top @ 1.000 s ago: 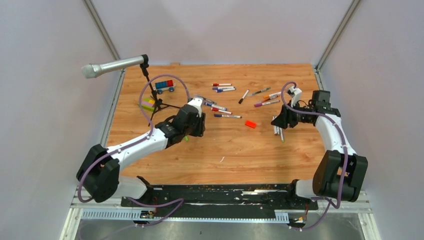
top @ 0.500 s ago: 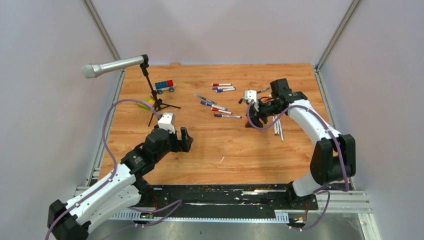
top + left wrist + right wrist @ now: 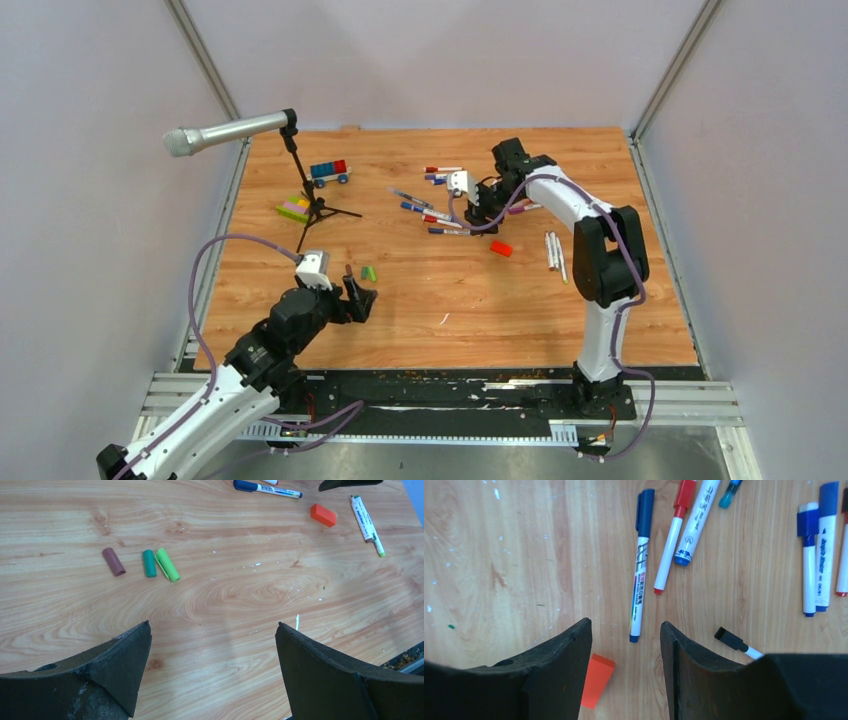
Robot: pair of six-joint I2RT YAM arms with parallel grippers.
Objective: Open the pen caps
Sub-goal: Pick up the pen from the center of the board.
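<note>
Three loose pen caps lie on the table in the left wrist view: brown [image 3: 114,561], dark green [image 3: 149,563] and light green [image 3: 167,564]. The light green cap [image 3: 369,273] lies just beyond my left gripper [image 3: 356,301], which is open and empty [image 3: 213,625]. My right gripper [image 3: 477,214] is open and empty [image 3: 625,622], above the end of a dark blue capped pen [image 3: 641,570]. A red pen [image 3: 671,540], a blue-ended pen [image 3: 696,522], a black-capped pen [image 3: 734,641] and blue-capped pens [image 3: 809,555] lie around it.
An orange-red block [image 3: 501,248] lies near the right gripper, seen also in the right wrist view [image 3: 596,680]. Three pens [image 3: 553,252] lie to its right. A grey microphone [image 3: 225,132] on a black tripod [image 3: 315,206] and toy bricks [image 3: 329,172] stand at the back left.
My left arm has pulled back toward the near edge, with the caps now lying on the table ahead of it. My right arm has swung left from the right-hand pens to the middle pen cluster.
</note>
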